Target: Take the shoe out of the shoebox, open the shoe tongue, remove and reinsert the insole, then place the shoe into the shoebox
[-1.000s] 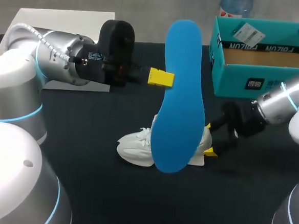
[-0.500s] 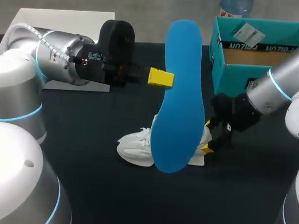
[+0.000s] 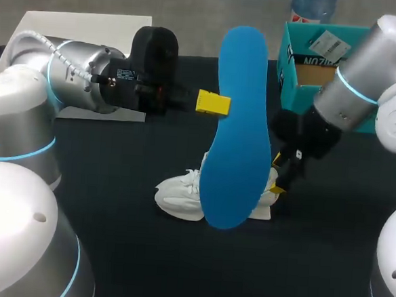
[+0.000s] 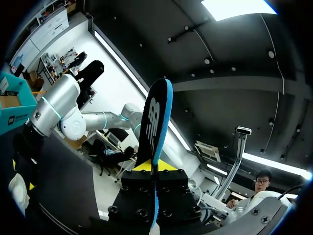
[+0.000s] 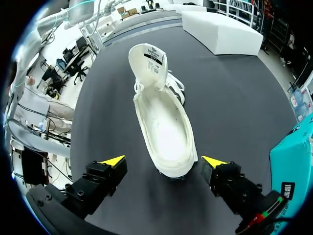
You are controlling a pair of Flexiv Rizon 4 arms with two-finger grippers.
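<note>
Blue insole point(image 3: 237, 124), upright, is clamped in the left gripper point(image 3: 213, 103) above the white shoe point(image 5: 164, 125). Shoe sits on the black table point(image 3: 176, 269) outside the shoebox point(image 3: 293, 94). Right gripper point(image 5: 164, 161) hangs spread-fingered over its heel.

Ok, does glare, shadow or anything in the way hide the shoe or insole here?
Head view: the upright blue insole covers the middle of the white shoe. Left wrist view: a bright ceiling light glares above the insole, whose dark side faces the camera. Right wrist view: even light, the shoe's inside plainly shown.
</note>
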